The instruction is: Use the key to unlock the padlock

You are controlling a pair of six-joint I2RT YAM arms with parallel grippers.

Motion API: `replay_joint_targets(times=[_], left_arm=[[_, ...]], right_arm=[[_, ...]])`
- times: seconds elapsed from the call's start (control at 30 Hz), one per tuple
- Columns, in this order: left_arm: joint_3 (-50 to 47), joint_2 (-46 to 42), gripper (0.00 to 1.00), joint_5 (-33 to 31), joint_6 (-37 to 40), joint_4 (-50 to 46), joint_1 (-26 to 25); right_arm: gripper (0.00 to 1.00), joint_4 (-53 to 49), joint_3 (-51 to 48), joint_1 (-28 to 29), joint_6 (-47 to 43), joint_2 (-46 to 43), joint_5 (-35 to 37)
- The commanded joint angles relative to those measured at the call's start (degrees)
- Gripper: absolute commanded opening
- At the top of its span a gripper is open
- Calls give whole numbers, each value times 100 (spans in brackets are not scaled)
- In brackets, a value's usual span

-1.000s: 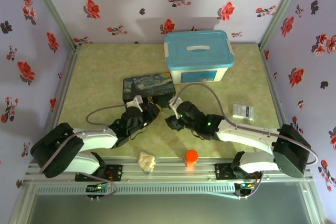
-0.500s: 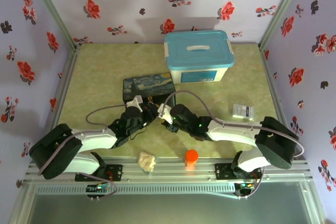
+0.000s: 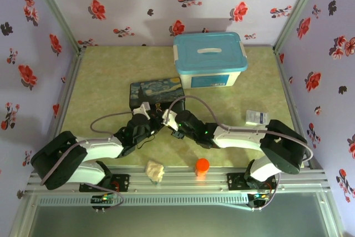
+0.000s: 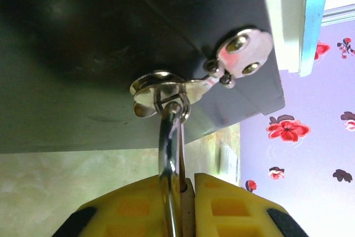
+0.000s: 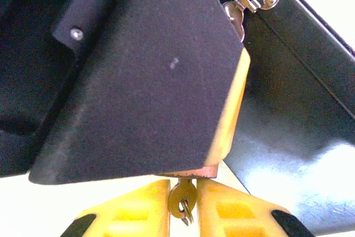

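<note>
Floral purple walls, mottled green table (image 3: pixel 100 81). Blue-lidded storage bin (image 3: pixel 209 59) at the back, Starry Night box (image 3: pixel 152 91) just in front. Both arms reach to the box's near edge, tips almost meeting. Orange cap (image 3: pixel 202 165) by the front rail. L gripper (image 4: pixel 186 184): yellow pads pressed together on the padlock (image 4: pixel 168 142) shackle, which is threaded thru the box's silver latch (image 4: pixel 161 90); lock body hidden. R gripper (image 5: pixel 183 184): pads pinching the key (image 5: pixel 181 197) head, right under L's finger.
</note>
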Motion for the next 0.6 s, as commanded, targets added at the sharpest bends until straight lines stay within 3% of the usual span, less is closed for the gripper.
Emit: replay_joint_targets(times=[0.0, 0.1, 0.33, 0.57], left_arm=[[6, -173, 0, 292, -44, 490, -29], [-9, -173, 0, 292, -55, 488, -29], [-35, -165, 0, 292, -63, 513, -29], [-55, -248, 0, 257, 131, 126, -31]], right_arm=[[11, 254, 115, 22, 219, 98, 131], [5, 575, -44, -76, 590, 21, -95], [3, 1075, -258, -493, 1456, -132, -1262], [4, 1498, -539, -758, 2042, -329, -1656]])
